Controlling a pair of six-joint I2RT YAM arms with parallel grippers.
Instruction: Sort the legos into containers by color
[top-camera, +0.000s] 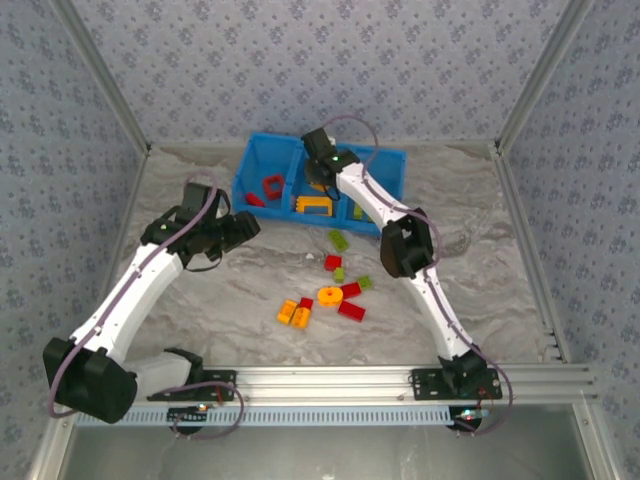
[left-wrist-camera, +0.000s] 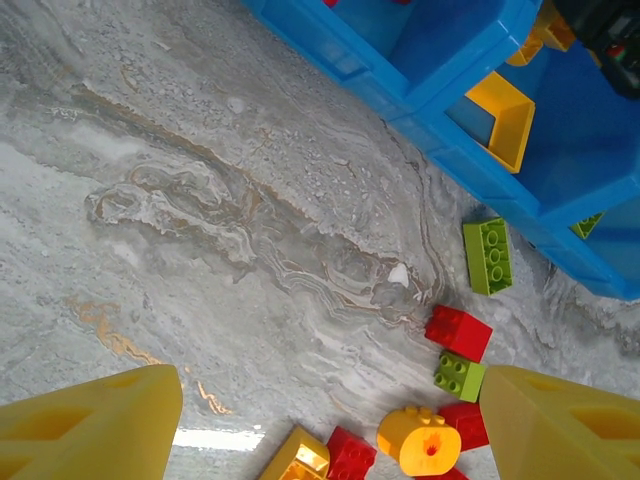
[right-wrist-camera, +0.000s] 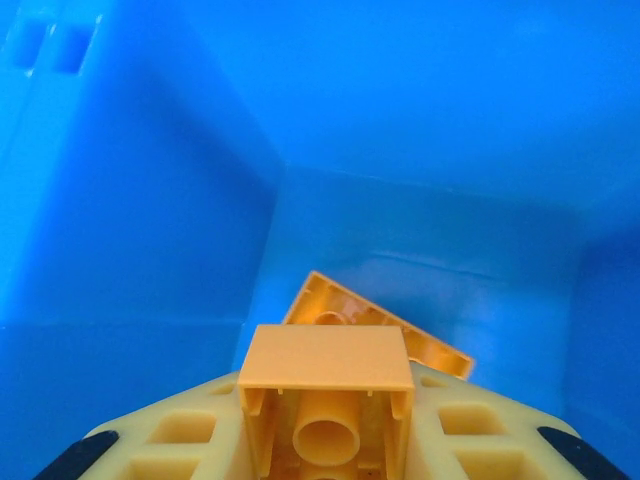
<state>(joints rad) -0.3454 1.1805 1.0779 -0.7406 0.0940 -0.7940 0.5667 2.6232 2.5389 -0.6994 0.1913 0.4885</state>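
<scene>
With the right end effector (right-wrist-camera: 325, 425) grasping an orange-yellow brick (right-wrist-camera: 325, 372) inside the middle compartment (right-wrist-camera: 420, 120) of the blue bin (top-camera: 262, 160) and the left end effector (left-wrist-camera: 325, 430) released above the tabletop (left-wrist-camera: 200, 200), an abrupt drop could bounce the brick off the orange piece (right-wrist-camera: 340, 305) below and out of that compartment.

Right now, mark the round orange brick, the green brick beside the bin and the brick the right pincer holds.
round orange brick (left-wrist-camera: 425, 440): left wrist view, top face.
green brick (left-wrist-camera: 488, 257): left wrist view, studded top.
held orange brick (right-wrist-camera: 325, 358): right wrist view, flat side.

Orange brick (right-wrist-camera: 326, 372) in right end effector (right-wrist-camera: 326, 435)
</scene>
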